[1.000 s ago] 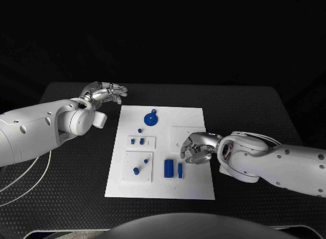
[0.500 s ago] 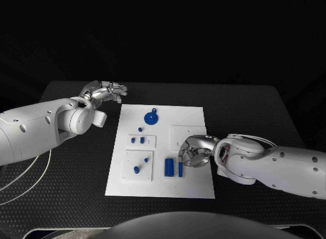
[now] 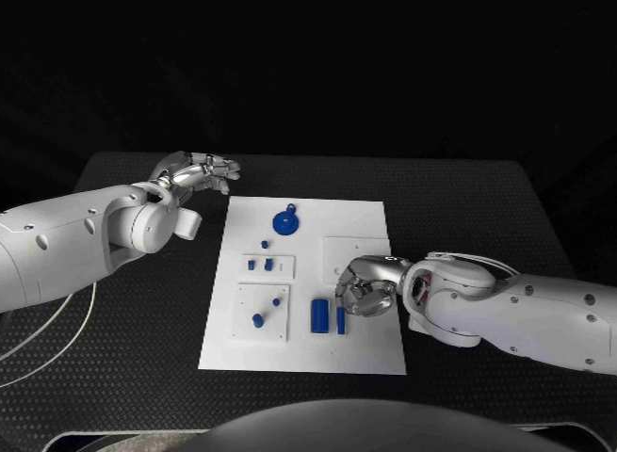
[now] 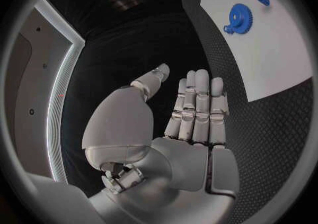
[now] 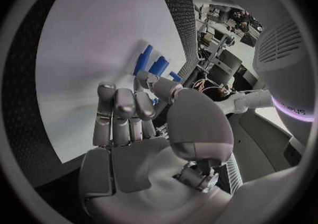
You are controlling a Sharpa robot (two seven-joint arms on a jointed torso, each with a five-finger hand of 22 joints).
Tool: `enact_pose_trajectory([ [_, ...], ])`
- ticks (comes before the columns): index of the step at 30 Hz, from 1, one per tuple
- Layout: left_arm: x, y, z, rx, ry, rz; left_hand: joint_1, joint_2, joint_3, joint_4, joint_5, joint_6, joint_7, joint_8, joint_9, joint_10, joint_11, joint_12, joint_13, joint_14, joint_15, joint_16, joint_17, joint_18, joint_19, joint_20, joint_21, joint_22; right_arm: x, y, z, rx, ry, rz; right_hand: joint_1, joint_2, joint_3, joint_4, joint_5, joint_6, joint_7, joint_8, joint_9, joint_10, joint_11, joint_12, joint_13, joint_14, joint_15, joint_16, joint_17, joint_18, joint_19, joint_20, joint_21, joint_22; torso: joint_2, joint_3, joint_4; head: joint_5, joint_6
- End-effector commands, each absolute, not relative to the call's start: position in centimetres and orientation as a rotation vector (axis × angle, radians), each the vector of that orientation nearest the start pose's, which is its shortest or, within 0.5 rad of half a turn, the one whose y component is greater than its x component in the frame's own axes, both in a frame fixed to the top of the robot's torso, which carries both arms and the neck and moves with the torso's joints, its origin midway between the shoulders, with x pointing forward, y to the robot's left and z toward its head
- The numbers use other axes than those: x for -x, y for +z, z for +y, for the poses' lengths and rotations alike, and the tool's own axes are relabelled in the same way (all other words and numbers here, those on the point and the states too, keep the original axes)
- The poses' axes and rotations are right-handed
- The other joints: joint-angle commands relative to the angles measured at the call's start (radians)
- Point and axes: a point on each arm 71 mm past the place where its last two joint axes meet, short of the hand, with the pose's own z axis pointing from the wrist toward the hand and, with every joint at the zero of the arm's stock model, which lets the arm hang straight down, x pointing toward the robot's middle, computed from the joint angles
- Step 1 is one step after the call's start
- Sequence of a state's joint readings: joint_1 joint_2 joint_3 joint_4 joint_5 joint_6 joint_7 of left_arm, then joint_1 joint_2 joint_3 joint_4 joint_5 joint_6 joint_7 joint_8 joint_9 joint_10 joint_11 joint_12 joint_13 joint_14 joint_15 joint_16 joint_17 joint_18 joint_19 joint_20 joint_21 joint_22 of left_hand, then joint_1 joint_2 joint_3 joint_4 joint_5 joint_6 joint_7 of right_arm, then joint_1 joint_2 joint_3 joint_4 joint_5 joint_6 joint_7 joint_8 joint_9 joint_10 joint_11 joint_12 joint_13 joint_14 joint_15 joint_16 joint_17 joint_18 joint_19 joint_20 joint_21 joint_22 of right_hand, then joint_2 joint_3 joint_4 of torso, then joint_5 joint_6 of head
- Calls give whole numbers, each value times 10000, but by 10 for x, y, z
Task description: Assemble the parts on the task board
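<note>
Right hand point(image 3: 364, 286) crowds the two bars point(image 3: 329, 318) on the board point(image 3: 363, 221); board's far right part bare; left hand point(image 3: 197, 173) off the board's far-left corner.

parts point(image 3: 286, 224) on task board point(image 3: 363, 226)

Counter point(image 3: 145, 395): black, finely textured mat surface, rounded corners. Surroundings beyond its far edge: dark, unlit, without visible detail. Left wrist view: a pale lit strip point(image 4: 61, 70) framing a dark panel.
</note>
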State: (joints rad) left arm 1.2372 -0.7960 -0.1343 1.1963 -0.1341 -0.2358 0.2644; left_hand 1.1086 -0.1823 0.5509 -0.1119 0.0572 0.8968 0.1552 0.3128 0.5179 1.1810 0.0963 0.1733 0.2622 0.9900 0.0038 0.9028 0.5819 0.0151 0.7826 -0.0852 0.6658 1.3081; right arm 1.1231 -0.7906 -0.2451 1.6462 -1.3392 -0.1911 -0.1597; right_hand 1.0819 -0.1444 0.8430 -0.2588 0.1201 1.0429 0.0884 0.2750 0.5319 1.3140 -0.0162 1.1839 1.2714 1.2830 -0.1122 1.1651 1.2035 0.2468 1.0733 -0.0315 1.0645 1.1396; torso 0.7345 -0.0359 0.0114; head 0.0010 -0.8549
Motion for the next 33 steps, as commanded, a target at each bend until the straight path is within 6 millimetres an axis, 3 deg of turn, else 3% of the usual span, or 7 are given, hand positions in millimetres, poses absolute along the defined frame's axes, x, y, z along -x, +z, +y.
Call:
enact_pose_trajectory([
  [1, -535, -214, 287, 10624, -12037, 15475, -60, 63, -10, 55, -45, 0, -22, 64, -14, -28, 32, 51, -1, -6, -16, -41, 16, 76, -36, -112, -32, 212, -395, -293, -143, 2578, 7729, 21152, -42, 63, 39, -26, 69, 144, 48, 35, -15, 44, -9, 55, -3, 34, -66, 59, 12, 150, -7, 82, 66, 8, -6, 3, -1, 0, 4],
  [12, -535, -214, 287, 10640, -12026, 15496, -69, 60, -11, 62, -45, -5, -21, 62, -16, -33, 33, 50, -3, -11, -15, -45, 16, 75, -40, -111, -33, 211, -397, -296, -140, 2605, 7419, 20443, -107, 39, 81, -46, -91, 191, 30, 57, -45, 22, -27, 38, -25, 36, -85, 61, 11, 150, 6, 80, 72, 6, -2, 1, 7, -10, -6],
  [16, -535, -214, 288, 10635, -12026, 15497, -69, 60, -11, 63, -45, -6, -21, 61, -16, -34, 33, 50, -3, -12, -14, -46, 16, 75, -41, -111, -33, 211, -398, -297, -140, 2540, 7345, 20287, -346, -302, -75, 296, -664, 356, -28, 156, -53, 86, -74, 84, -18, 92, -120, 85, 12, 150, 89, 63, 90, -13, 0, 7, 8, 19, -5],
  [33, -534, -214, 288, 10616, -12011, 15537, -63, 61, -6, 62, -44, -8, -22, 61, -17, -36, 33, 52, -4, -15, -14, -49, 17, 77, -44, -112, -34, 211, -395, -301, -141, 2320, 7177, 20180, -367, -495, -454, 597, -696, 793, -241, 470, 32, 358, -287, 285, 81, 295, -257, 244, 92, 150, 202, -18, 126, -38, -6, 2, 0, 12, -13],
])
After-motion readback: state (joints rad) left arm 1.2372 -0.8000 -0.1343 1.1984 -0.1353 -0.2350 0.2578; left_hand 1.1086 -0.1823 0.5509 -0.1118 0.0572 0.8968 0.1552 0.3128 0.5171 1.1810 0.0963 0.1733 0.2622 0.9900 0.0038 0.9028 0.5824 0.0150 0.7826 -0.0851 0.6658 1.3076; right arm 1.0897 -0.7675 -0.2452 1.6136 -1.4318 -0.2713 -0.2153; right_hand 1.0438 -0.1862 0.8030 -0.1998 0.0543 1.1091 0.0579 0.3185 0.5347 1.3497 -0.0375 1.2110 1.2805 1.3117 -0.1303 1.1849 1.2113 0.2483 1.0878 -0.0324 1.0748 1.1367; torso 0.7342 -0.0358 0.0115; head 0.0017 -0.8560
